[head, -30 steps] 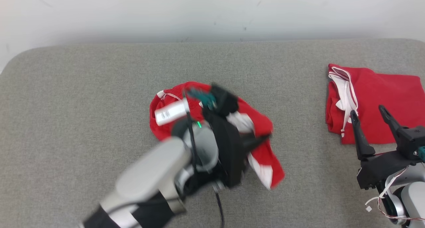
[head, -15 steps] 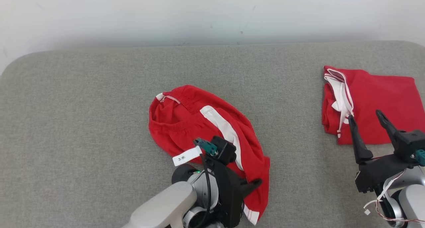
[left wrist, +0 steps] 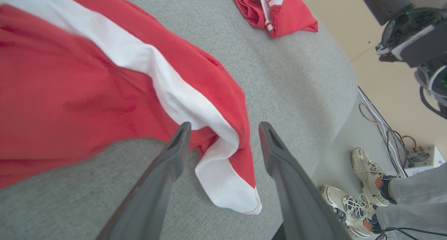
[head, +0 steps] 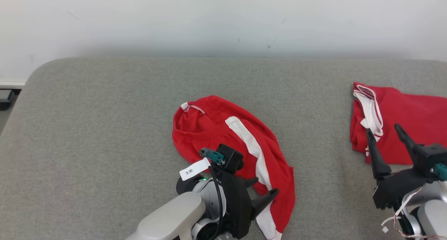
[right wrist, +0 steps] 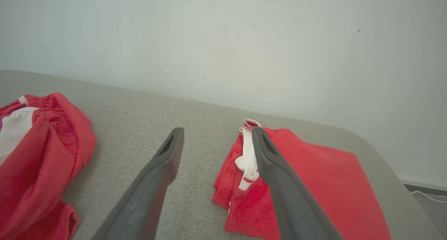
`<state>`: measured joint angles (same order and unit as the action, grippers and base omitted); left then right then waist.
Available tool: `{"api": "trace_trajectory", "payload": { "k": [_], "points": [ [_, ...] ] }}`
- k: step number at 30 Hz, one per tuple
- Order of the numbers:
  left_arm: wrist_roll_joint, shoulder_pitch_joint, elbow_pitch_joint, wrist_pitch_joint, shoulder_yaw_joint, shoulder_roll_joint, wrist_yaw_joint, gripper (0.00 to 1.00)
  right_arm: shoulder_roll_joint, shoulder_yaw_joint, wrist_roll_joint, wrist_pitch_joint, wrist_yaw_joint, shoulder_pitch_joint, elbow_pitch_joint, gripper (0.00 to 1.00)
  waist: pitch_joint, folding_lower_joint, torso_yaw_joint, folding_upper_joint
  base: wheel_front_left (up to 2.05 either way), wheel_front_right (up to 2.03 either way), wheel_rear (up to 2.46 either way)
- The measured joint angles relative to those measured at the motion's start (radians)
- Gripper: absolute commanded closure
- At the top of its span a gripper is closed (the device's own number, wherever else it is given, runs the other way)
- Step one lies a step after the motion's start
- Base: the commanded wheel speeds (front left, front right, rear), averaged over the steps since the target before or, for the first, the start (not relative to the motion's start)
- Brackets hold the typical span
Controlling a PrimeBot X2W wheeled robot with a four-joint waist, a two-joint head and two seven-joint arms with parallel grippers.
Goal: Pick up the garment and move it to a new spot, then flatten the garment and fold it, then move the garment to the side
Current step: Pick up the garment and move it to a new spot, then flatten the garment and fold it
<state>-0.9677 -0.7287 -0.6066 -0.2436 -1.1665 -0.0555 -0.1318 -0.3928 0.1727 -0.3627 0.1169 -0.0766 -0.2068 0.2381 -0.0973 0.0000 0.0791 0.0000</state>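
Red shorts (head: 223, 135) with a white side stripe lie crumpled at the centre of the grey padded surface (head: 87, 128). In the head view their long axis runs on a slant, from the gathered waistband at centre frame down to a leg hem at the lower centre-right.

The left claw (head: 262, 188) sits over that lower end, fingers apart and gripping nothing. In the left wrist view the left claw (left wrist: 225, 128) straddles the white hem corner, with the rest of the shorts (left wrist: 87, 86) spreading away to the upper left of that frame.

The right claw (head: 383, 130) is also open and empty at the right edge, well apart from the shorts. It is nearer a second, folded red garment (head: 412, 128). The left arm is therefore judged the nearer one for flattening.

The left forearm and wrist hide the lower-left edge of the shorts in the head view, and the hem is cut off by the bottom edge. Whether the second leg is tucked underneath cannot be told. A person's shoes (left wrist: 366, 163) show on the floor beyond the surface edge.
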Motion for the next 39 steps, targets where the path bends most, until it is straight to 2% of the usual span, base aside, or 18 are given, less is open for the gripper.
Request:
{"api": "trace_trajectory", "payload": {
  "k": [10, 19, 30, 39],
  "points": [
    [-0.011, 0.014, 0.018, 0.097, 0.015, 0.006, 0.0, 0.0, 0.028, 0.023, -0.007, 0.016, 0.012, 0.036, 0.025, 0.0, 0.059, 0.0, 0.063, 0.0, 0.0, 0.0, 0.0],
    [-0.04, 0.126, 0.004, 0.139, -0.001, 0.005, 0.0, 0.0, 0.033, 0.035, -0.007, 0.017, 0.024, 0.036, 0.025, 0.0, 0.09, -0.0001, 0.101, -0.0001, 0.0, 0.0, 0.0],
    [-0.039, 0.169, 0.054, 0.148, -0.097, 0.005, 0.01, 0.0, 0.035, 0.058, -0.005, 0.013, 0.029, 0.01, 0.016, 0.0, 0.057, 0.0001, 0.077, 0.0, 0.0, 0.0, 0.0],
    [0.02, 0.098, 0.024, 0.155, -0.112, 0.006, 0.063, 0.0, 0.034, 0.067, 0.004, 0.005, 0.033, -0.035, 0.016, 0.0, 0.026, 0.0001, 0.03, 0.0001, 0.0, 0.0, 0.0]
  ]
}}
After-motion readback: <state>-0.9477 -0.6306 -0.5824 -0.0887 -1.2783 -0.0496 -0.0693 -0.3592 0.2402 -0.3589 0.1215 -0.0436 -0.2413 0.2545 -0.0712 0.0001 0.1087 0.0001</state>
